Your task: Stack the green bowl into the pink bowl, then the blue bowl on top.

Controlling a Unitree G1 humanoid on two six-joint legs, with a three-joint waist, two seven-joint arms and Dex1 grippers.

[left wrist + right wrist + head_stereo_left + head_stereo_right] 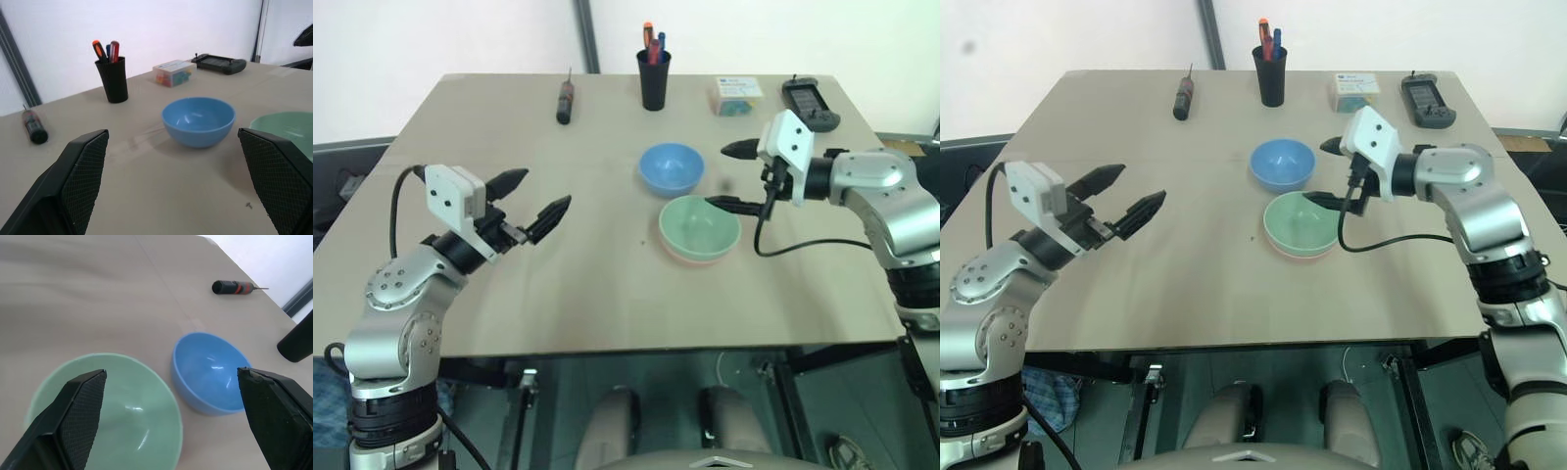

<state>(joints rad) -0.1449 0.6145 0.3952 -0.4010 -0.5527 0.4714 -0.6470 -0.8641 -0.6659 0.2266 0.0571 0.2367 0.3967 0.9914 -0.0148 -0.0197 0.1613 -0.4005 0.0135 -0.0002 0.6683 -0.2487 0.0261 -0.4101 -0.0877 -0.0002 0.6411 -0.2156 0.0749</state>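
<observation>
We see the green bowl [699,226], a round, smooth, pale mint plastic shape with a glossy inside, already nested in the pink bowl [690,257], of which a thin salmon rim shows under its near edge. The pair sits on the right half of the tabletop [558,294], a matte, pale wooden board with a faint seam across it. The blue bowl [671,167], sky-blue, plain and equally glossy, stands upright just behind the pair, close but apart.

Our right gripper [729,177] hangs over the far right edge of the green bowl, its two black fingers [80,413] with their cross-hatched pads spread wide and grasping nothing. Our left gripper [537,200] hovers above the left side of the tabletop, well apart from the bowls, fingers likewise released and empty.

Along the far edge we note a black cylindrical pen cup [654,78] holding orange, red and blue pens, a black-handled screwdriver [565,101] lying flat, a small clear box [737,95] of coloured pieces, and a dark handheld device [810,104].
</observation>
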